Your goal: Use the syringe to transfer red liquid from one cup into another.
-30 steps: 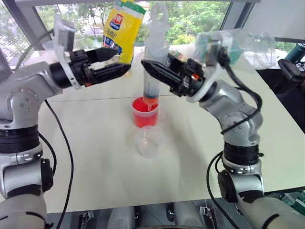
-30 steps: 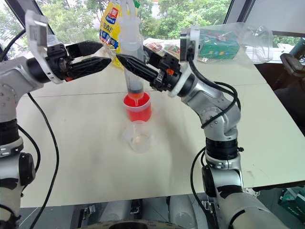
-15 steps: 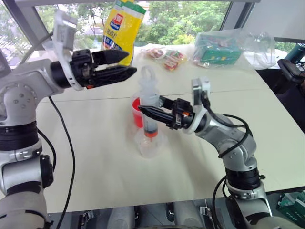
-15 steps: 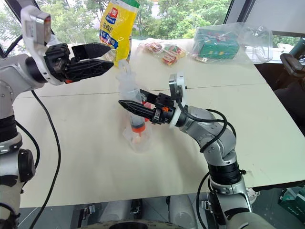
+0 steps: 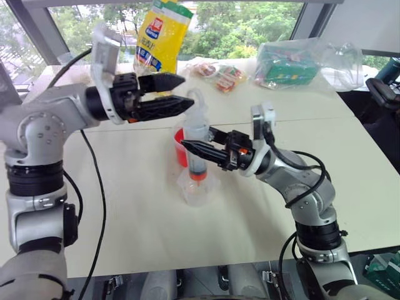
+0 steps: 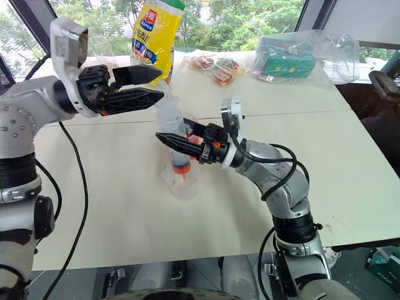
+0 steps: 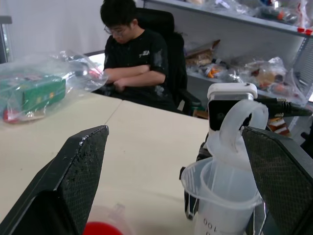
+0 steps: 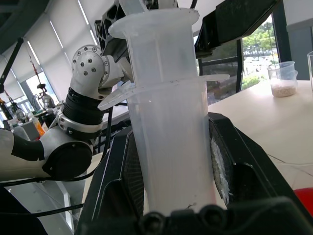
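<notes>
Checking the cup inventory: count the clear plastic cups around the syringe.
2. The shorter colourless clear plastic cup stands under the syringe's orange-red tip; the taller clear plastic cup showing red stands just behind it, partly hidden. More may be hidden.

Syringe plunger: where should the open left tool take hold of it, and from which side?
Probably the plunger's ring handle atop the upright syringe, approached from the robot's left. The right tool clamps the barrel, leaving the top free, and the left tool is open beside the ring.
</notes>
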### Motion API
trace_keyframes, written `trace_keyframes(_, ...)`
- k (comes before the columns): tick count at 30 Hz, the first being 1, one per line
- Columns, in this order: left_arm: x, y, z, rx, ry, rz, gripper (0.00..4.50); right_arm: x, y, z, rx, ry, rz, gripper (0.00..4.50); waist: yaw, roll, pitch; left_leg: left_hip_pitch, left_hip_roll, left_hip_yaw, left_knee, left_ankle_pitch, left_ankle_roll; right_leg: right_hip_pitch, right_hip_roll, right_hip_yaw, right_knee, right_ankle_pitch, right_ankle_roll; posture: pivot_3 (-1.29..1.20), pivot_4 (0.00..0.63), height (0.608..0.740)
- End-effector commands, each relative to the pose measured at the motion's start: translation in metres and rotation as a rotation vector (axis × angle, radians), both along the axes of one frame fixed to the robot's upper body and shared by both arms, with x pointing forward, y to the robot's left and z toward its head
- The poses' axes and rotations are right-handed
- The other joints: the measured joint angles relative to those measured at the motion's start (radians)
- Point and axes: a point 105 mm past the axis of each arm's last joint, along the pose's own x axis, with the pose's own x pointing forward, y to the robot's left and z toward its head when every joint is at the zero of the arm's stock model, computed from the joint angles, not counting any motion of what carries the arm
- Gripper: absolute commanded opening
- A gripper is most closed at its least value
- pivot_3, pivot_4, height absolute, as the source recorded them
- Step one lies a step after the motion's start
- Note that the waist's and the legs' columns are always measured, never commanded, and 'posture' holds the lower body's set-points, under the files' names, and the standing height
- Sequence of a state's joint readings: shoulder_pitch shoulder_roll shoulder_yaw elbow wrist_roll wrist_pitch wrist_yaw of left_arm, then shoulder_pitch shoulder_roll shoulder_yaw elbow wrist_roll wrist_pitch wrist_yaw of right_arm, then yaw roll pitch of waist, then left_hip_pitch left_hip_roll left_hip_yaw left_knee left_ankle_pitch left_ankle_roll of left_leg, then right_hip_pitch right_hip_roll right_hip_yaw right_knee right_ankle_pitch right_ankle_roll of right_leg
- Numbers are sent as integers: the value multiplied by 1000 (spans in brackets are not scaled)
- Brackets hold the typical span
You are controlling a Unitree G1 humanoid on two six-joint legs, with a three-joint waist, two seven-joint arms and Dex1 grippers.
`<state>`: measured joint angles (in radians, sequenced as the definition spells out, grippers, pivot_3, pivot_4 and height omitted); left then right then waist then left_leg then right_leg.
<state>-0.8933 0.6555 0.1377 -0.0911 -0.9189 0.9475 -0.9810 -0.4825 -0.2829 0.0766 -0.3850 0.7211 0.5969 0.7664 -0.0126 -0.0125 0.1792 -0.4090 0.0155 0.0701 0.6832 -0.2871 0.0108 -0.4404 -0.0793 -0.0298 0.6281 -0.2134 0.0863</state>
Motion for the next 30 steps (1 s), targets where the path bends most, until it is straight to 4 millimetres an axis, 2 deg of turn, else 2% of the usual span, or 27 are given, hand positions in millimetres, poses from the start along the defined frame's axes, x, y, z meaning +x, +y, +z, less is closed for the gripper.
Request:
trace_keyframes(1, -4, -12, 10, 11, -68, -14, 4454, -7, 4, 12, 19, -56, 32, 1463, 0, 0, 0, 0, 0, 0, 0, 0, 0, 0, 0, 0, 0, 0, 0, 0, 150, 740)
trace_keyframes(4, -6, -16, 11, 1, -70, -29, 3577, -8, 5, 11, 17, -56, 32, 1463, -2, -1, 0, 0, 0, 0, 0, 0, 0, 0, 0, 0, 0, 0, 0, 0, 150, 740)
trace_keyframes(11, -15, -24, 4, 23, -69, -86, 66, -7, 5, 11, 11, -58, 30, 1463, -2, -1, 0, 0, 0, 0, 0, 0, 0, 0, 0, 0, 0, 0, 0, 0, 150, 740)
trace_keyframes(21, -23, -28, -14, 86, -61, -127, 22, -7, 3, 26, 38, -81, 33, 1463, -1, -1, 1, 0, 0, 0, 0, 0, 0, 0, 0, 0, 0, 0, 0, 0, 150, 740)
trace_keyframes(30, -25, -28, -22, 96, -40, -136, 22, -6, 1, 41, 65, -101, 26, 1463, -1, -1, 1, 0, 0, 0, 0, 0, 0, 0, 0, 0, 0, 0, 0, 0, 150, 740)
